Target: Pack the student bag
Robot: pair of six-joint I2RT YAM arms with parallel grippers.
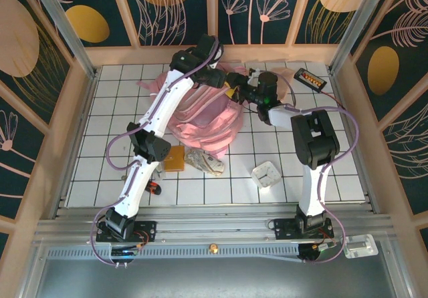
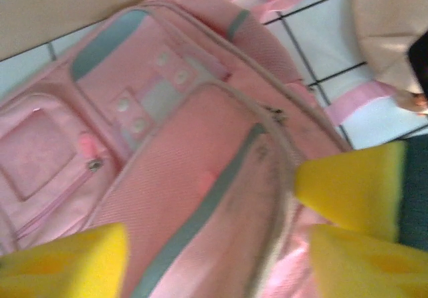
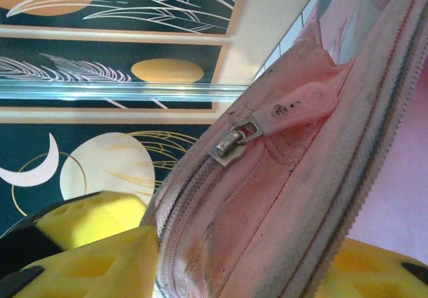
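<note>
The student bag [image 1: 200, 114] is a large pink backpack lying at the back middle of the tiled table. Both arms reach to its upper right corner. My left gripper [image 1: 210, 77] hovers over the bag's front panel [image 2: 167, 178]. Its yellow fingers [image 2: 67, 264] stand wide apart, and the left gripper [image 2: 217, 254] is open with nothing in it. My right gripper [image 1: 245, 95] is at the bag's zippered rim [image 3: 267, 204]. The right gripper [image 3: 247, 268] is half open and closing around that rim, its fingers [image 3: 87, 264] still apart. A metal zipper slider [image 3: 233, 142] with a pink pull sits just above them.
Near the bag's front lie an orange-brown flat item [image 1: 175, 156] and a clear wrapped packet [image 1: 206, 162]. A white square object [image 1: 267, 174] sits to the right. A black box [image 1: 311, 79] lies at the back right, and a pale pouch [image 2: 388, 37] lies beside the bag.
</note>
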